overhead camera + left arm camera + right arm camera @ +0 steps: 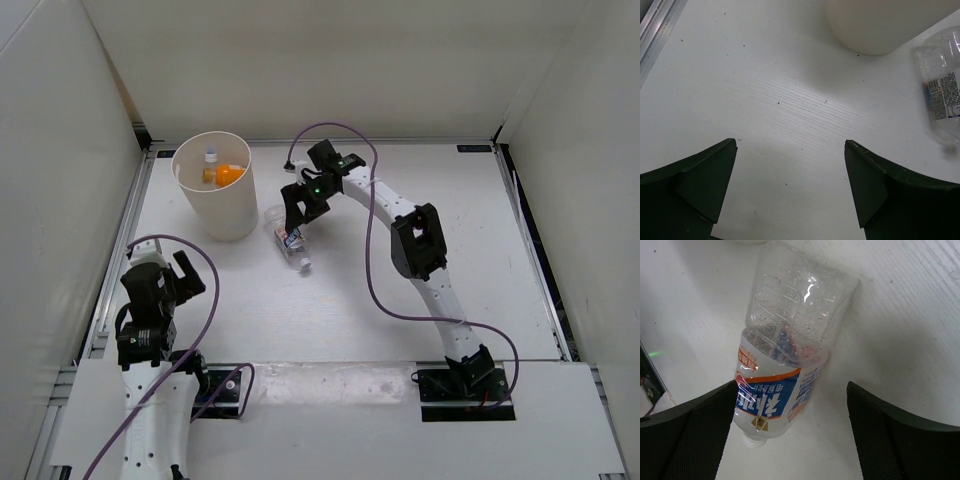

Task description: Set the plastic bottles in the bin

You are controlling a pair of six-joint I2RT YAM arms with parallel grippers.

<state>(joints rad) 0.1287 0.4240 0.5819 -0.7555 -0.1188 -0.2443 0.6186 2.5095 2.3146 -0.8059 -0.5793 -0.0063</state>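
Top view: cream bin point(215, 205) near the worktop's point(450, 200) far-left corner holds the orange bottle point(228, 174) and a white-capped bottle point(211, 157); the clear blue-label bottle point(291, 239) lies just right of the bin, under the right claw point(296, 212) | Left wrist: left claw point(790, 145) spread wide above bare worktop | Right wrist: right claw spread wide, one finger on either side of the lying bottle

Orange bottle point(228, 174) inside bin point(226, 216)
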